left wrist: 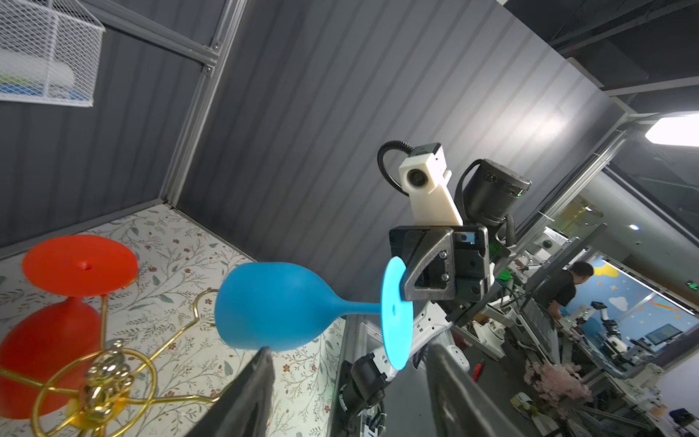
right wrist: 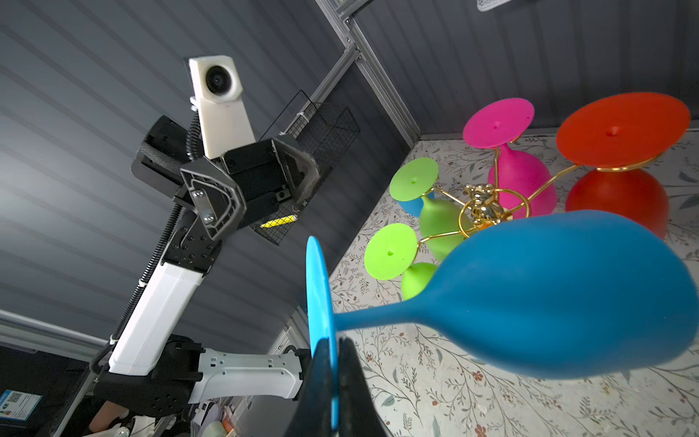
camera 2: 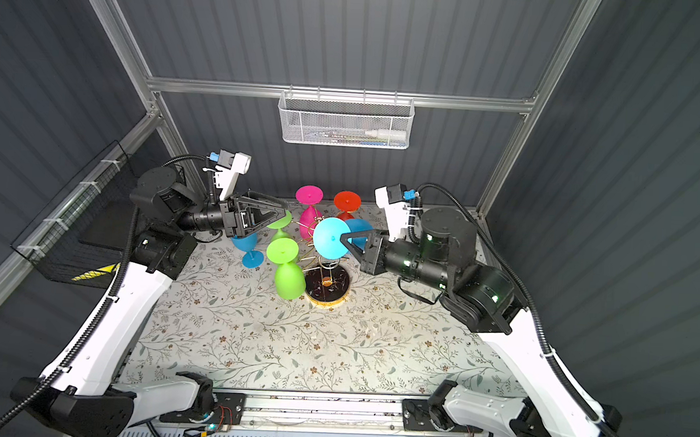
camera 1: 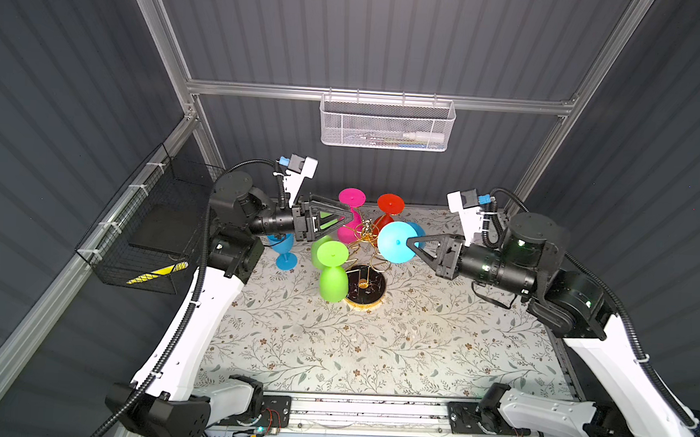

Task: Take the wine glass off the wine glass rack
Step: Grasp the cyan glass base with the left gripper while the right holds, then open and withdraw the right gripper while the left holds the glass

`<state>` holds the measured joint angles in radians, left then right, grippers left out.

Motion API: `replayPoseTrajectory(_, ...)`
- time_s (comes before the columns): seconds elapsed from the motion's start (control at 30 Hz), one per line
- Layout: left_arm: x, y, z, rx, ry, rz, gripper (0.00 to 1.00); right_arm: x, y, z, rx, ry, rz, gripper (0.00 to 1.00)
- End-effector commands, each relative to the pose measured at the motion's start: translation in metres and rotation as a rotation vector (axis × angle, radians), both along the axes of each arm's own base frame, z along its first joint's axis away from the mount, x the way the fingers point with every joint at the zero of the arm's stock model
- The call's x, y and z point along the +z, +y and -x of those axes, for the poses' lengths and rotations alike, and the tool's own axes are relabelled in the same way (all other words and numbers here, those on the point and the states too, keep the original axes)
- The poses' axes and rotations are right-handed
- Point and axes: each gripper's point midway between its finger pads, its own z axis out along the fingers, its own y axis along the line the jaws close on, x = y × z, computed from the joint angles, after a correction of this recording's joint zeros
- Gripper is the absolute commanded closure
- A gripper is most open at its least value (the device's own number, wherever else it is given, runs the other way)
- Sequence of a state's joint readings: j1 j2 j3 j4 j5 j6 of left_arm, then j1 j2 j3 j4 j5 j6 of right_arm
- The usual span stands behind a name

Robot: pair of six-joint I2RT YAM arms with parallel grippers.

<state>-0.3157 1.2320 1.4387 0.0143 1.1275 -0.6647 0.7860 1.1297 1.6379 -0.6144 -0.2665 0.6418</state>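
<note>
Status: one glass looks lifted off but not set down.

Right hand (camera 1: 409, 243): clamped tight on the edge of the foot of the blue glass (camera 1: 397, 241). The right wrist view shows both fingers pinching the disc edge-on. The glass lies on its side in the air with its bowl pointing toward the far wall. It is above the desk (camera 1: 373, 354), not resting on it.

Clearance: in the left wrist view the bowl sits just beside one gold loop. No wire shows around the stem, so I judge the glass free of the rack. Light contact between bowl and loop cannot be ruled out.

Rack: stands toward the middle of the desk's far edge. Hanging on it bowl-down are a pink glass (camera 1: 351, 196), a red glass (camera 1: 390, 204) and two green glasses (right wrist: 391, 251).

Left hand (camera 1: 346, 216): fingers partly apart with nothing between them. It hovers in front of the rack, well clear of the pink glass.

A second blue glass (camera 1: 286, 261) stands upright on the desk toward the far-left corner, under the left arm and off the rack.

Left to do (judgement): pass the held glass to the left hand and let go with the right. If every glass is meant, four are left to take off.
</note>
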Motion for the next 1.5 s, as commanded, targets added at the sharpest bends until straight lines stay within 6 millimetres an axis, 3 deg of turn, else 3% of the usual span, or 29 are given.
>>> replayPoseTrajectory(0.0,0.004,-0.011,0.016,-0.078,-0.009,0.001,0.37,0.019,0.006,0.001,0.03,-0.055,-0.03,1.0)
replayPoseTrajectory(0.17,-0.001,-0.028,0.023,-0.137,0.017,-0.009,0.39,0.029,0.011,0.001,0.044,-0.07,-0.048,1.0)
replayPoseTrajectory(0.43,0.0,-0.051,0.037,-0.214,0.04,0.01,0.41,0.025,0.019,-0.003,0.051,-0.067,-0.054,1.0)
replayPoseTrajectory(0.53,0.0,-0.056,0.042,-0.233,0.05,0.003,0.5,0.025,0.018,-0.003,0.044,-0.074,-0.06,1.0)
replayPoseTrajectory(0.7,0.005,-0.059,0.046,-0.246,0.048,0.009,0.8,0.023,0.017,-0.003,0.045,-0.076,-0.056,1.0)
replayPoseTrajectory(0.93,0.015,-0.057,0.05,-0.254,0.047,0.019,1.0,0.019,0.015,-0.001,0.044,-0.079,-0.053,1.0)
replayPoseTrajectory(1.07,0.027,-0.052,0.061,-0.288,0.03,0.024,1.0,0.019,0.004,0.0,0.009,-0.114,-0.03,0.66)
replayPoseTrajectory(1.2,0.034,-0.05,0.071,-0.341,0.018,0.012,1.0,0.03,-0.034,0.013,-0.079,-0.244,0.005,0.44)
replayPoseTrajectory(1.37,0.038,-0.048,0.079,-0.4,0.016,-0.001,1.0,0.035,-0.08,0.018,-0.233,-0.477,0.088,0.24)
replayPoseTrajectory(1.47,0.039,-0.048,0.079,-0.405,0.021,-0.011,1.0,0.036,-0.094,0.016,-0.298,-0.624,0.162,0.15)
